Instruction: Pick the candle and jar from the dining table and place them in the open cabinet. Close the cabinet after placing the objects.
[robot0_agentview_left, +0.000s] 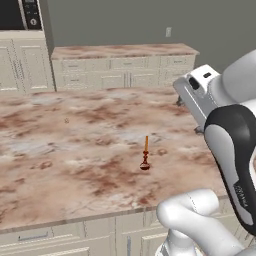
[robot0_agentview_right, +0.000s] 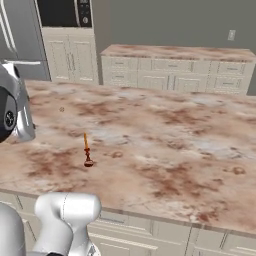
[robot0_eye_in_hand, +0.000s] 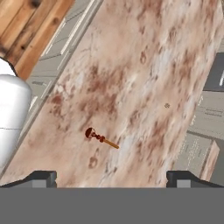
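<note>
On the dining table (robot0_agentview_left: 60, 150) the candle (robot0_agentview_left: 145, 155) stands upright; gripper (robot0_eye_in_hand: 112, 177) spread, empty; no legible writing.

You see the candle (robot0_agentview_right: 87, 151) standing upright on the dining table (robot0_agentview_right: 165, 135), near its front edge, with cream drawers (robot0_agentview_right: 165, 72) along the wall well behind it.

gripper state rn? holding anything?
Gripper: jaws open, holding nothing. It sits above the dining table, with the candle standing free below.
</note>
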